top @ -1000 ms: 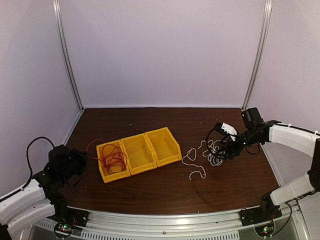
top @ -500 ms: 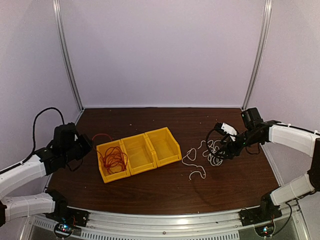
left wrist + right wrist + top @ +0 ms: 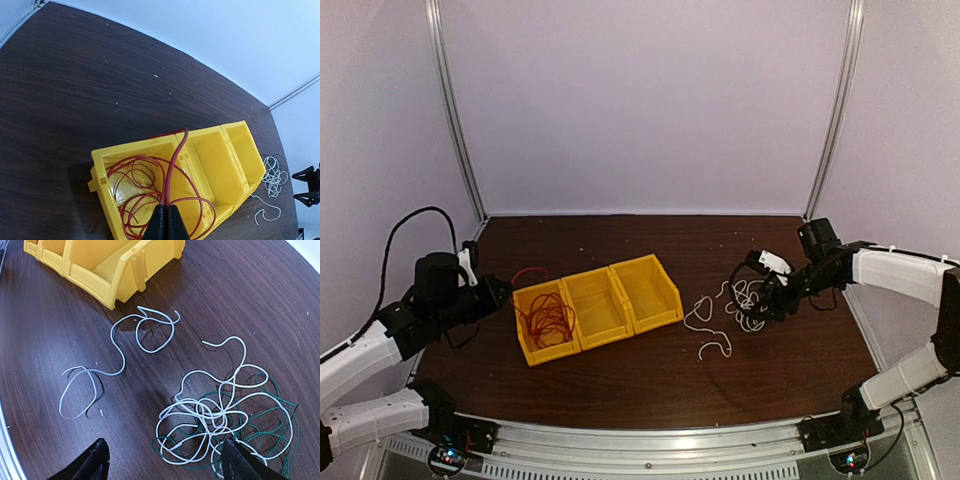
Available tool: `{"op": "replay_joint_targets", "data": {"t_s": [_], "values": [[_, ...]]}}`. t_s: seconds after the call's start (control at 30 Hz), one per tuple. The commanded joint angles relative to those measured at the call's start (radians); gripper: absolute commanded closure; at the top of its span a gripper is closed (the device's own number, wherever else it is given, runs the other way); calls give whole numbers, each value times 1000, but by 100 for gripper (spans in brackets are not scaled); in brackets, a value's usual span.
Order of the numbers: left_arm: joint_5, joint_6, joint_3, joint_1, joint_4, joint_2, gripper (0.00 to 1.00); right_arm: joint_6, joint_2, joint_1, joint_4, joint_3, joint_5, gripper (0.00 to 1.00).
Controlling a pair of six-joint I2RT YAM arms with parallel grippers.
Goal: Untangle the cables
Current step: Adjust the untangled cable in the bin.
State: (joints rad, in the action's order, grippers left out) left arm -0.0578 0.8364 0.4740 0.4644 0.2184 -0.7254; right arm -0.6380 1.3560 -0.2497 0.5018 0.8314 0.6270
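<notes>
The left gripper is clenched on the red cable, its coil lying in the end yellow bin. The right gripper, released wide, hovers over white cables tangled with a dark green cable on the bench. Light, limp strands: likely best pinched at a free end.

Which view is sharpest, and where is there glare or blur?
Right wrist view: sharpest, white cables crisp with soft shadows. Left wrist view: red cable clear, left tool slightly blurred. Top external view: dim and soft, glare on the front rail.
</notes>
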Motion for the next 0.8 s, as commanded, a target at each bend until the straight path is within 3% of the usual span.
{"op": "replay_joint_targets", "data": {"t_s": [0.0,0.2,0.33,0.5,0.63,0.77], "values": [[33,-44,28,11,8,-5,100,-12,1,-10,-1,-3,-19,22],[38,-13,49,26,137,-39,100,-15,-4,-10,-2,-3,-27,22],[-33,-64,24,110,31,98,100,-20,-3,-11,-2,-4,-28,22],[-97,-140,6,122,-83,224,100,-25,9,-18,6,3,-34,22],[-141,-141,61,122,-16,182,100,-26,2,-22,5,-1,-35,23],[-93,-91,108,122,114,83,100,-26,-1,-22,5,-3,-38,22]]}}
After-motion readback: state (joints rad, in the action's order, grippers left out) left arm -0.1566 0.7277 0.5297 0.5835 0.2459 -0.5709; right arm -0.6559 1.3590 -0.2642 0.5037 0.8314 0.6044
